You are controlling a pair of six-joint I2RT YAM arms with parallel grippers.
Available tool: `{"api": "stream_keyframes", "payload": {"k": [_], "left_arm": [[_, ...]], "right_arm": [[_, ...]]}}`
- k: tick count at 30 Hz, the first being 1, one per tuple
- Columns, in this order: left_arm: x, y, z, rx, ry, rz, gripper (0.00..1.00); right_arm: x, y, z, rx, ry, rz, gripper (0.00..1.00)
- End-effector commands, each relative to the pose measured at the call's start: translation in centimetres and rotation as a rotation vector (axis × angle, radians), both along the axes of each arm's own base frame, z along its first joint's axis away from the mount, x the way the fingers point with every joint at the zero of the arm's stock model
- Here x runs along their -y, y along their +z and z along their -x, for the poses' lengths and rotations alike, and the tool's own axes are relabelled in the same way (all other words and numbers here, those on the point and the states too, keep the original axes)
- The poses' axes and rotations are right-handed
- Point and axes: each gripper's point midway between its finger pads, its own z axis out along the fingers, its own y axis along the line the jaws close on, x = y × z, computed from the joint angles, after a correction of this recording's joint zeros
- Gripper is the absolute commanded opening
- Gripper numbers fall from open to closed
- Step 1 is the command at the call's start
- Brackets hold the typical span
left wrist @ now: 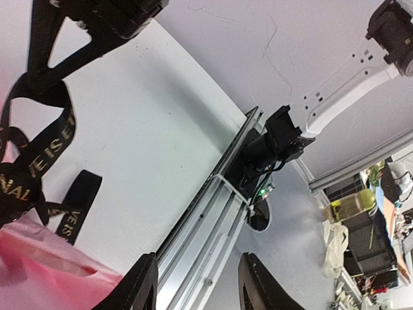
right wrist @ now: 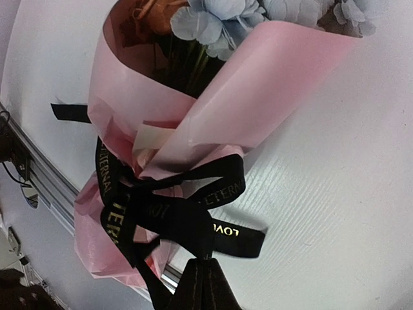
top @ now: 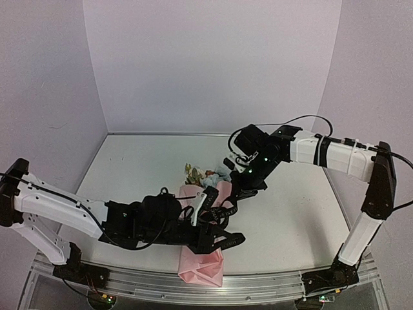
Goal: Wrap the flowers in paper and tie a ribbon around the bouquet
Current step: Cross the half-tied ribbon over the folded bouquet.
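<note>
The left arm reaches in low from the left side of the white table (top: 129,161). The left gripper (left wrist: 200,287) hangs at the table's near edge with its jaws standing apart and nothing between them. In its wrist view the two dark fingers (left wrist: 139,287) frame the aluminium rail (left wrist: 213,200) that runs along the table front.

Near the middle of the table the bouquet (right wrist: 193,123) lies on its side, partly under both arms in the top view. The pink paper (right wrist: 277,77) forms a cone whose wide mouth points away from the arm bases, and its crumpled narrow end reaches the near edge. The flowers (right wrist: 213,16) show in the mouth, with pale blue heads beside a rust one. The black ribbon (right wrist: 187,206), printed with gold lettering, is knotted around the narrow waist of the cone. Its loops stand up off the paper and one tail rests flat on the table.

To the right, the right gripper (right wrist: 203,274) comes down from the far right. Its fingers are pressed together, pinching a strand of the ribbon at the edge of the bow.
</note>
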Motion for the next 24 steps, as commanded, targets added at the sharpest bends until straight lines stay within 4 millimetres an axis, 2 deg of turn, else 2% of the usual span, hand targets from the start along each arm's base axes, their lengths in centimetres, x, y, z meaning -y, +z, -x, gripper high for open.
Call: {"api": "stream_keyframes", "payload": {"k": [1, 4, 7, 10, 13, 15, 18, 20, 24], "left_arm": [[-4.2, 1.4, -2.0, 0.114, 0.121, -0.002, 0.42], [-6.5, 2.6, -4.2, 0.218, 0.235, -0.02, 0.42], [-7.4, 3.3, -6.2, 0.324, 0.244, -0.058, 0.4], [-7.3, 3.0, -8.0, 0.33, 0.14, -0.052, 0.38], [-6.6, 2.4, -7.2, 0.4, -0.004, -0.065, 0.42], [-6.2, 2.0, -7.4, 0.409, -0.061, -0.082, 0.45], [-6.0, 1.9, -8.9, 0.384, -0.103, -0.079, 0.48], [-5.7, 2.2, -8.7, 0.38, -0.149, -0.058, 0.5], [-5.0, 1.3, -10.0, 0.367, -0.17, -0.101, 0.5]], "right_arm": [[0.5, 1.7, 1.9, 0.079, 0.123, 0.063, 0.0], [0.6, 1.7, 3.1, 0.126, 0.17, 0.094, 0.0], [0.6, 1.8, 3.1, 0.212, 0.194, 0.107, 0.0], [-0.3, 2.1, 2.8, 0.273, 0.204, 0.082, 0.0], [-1.5, 2.7, 2.7, 0.312, 0.221, 0.031, 0.0], [-2.7, 3.0, 2.8, 0.334, 0.246, -0.017, 0.0], [-4.0, 3.4, 3.1, 0.336, 0.287, -0.076, 0.0], [-4.9, 3.7, 3.2, 0.343, 0.31, -0.111, 0.0], [-6.3, 4.4, 3.6, 0.328, 0.338, -0.185, 0.0]]}}
